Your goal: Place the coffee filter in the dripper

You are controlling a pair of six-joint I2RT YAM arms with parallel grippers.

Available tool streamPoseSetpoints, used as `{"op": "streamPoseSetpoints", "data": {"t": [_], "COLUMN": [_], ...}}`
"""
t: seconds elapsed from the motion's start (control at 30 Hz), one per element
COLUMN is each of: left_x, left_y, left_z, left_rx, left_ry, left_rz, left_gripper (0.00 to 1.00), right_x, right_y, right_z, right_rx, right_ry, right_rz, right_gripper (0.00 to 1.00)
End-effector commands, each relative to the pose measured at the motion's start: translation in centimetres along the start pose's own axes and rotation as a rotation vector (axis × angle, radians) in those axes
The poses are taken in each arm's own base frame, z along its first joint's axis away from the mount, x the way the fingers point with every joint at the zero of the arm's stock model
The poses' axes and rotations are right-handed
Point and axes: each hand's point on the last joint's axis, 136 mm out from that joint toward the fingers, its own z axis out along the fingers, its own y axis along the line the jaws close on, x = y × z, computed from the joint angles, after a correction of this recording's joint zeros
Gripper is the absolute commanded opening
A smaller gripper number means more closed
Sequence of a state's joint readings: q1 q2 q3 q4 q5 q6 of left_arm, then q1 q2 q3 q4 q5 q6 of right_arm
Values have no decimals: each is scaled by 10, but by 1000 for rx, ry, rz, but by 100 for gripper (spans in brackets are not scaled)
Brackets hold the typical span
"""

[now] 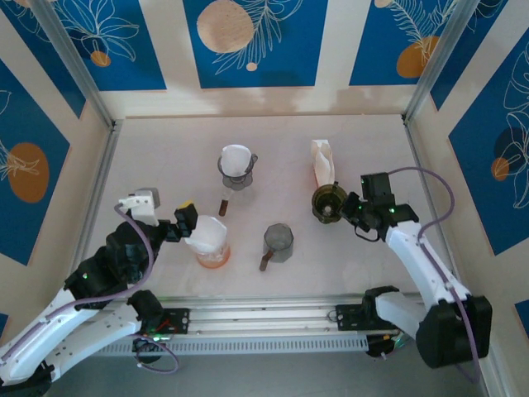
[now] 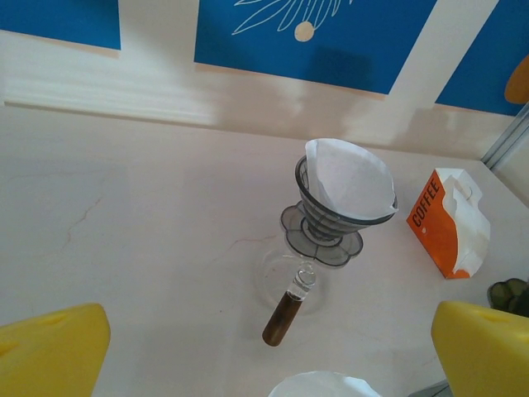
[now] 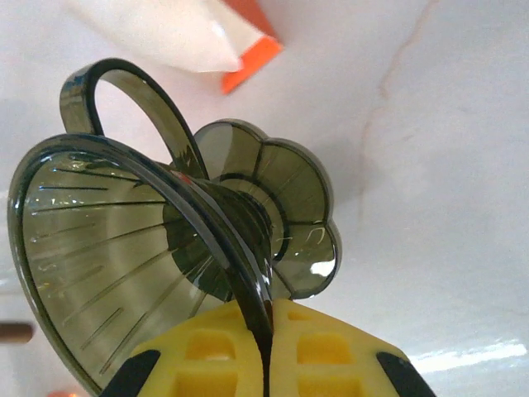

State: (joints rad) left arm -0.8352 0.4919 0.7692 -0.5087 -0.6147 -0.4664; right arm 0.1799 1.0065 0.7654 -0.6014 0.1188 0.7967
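Observation:
A white coffee filter [image 1: 207,235] stands in an orange dripper [image 1: 213,258] near the left front of the table. Its top edge [image 2: 324,384] shows low between the yellow fingers [image 2: 51,351] of my left gripper [image 2: 266,354], which are spread wide and hold nothing. In the top view my left gripper [image 1: 187,220] is just left of this filter. My right gripper [image 3: 269,321] is shut on the rim of a dark green dripper [image 3: 149,240], which has no filter inside. From above, that dripper [image 1: 328,202] is on the right side, with my right gripper [image 1: 350,208] at its right edge.
A grey dripper with a filter [image 1: 236,163] sits on a glass carafe with a brown handle [image 2: 284,319] at the back middle. An orange-and-white coffee filter bag [image 1: 323,160] lies behind the green dripper. A grey glass server [image 1: 278,242] stands at the front middle.

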Motion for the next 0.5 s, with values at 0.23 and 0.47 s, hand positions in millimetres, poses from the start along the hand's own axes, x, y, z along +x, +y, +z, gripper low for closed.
{"op": "streamPoseSetpoints", "data": {"t": [0.23,0.47], "left_x": [-3,-2], "left_y": [4,7], "left_z": [-1,-3], "left_rx": [-11,-16], "left_ry": [-23,-31], "left_rz": [-30,-50], "left_gripper": [100,100], "right_x": [61,98], "right_y": [84,102], "right_z": [-61,-59], "right_rx": [-217,-203], "right_ry": [192,354], "right_rz": [-255,-324], "right_gripper": [0,0]}}
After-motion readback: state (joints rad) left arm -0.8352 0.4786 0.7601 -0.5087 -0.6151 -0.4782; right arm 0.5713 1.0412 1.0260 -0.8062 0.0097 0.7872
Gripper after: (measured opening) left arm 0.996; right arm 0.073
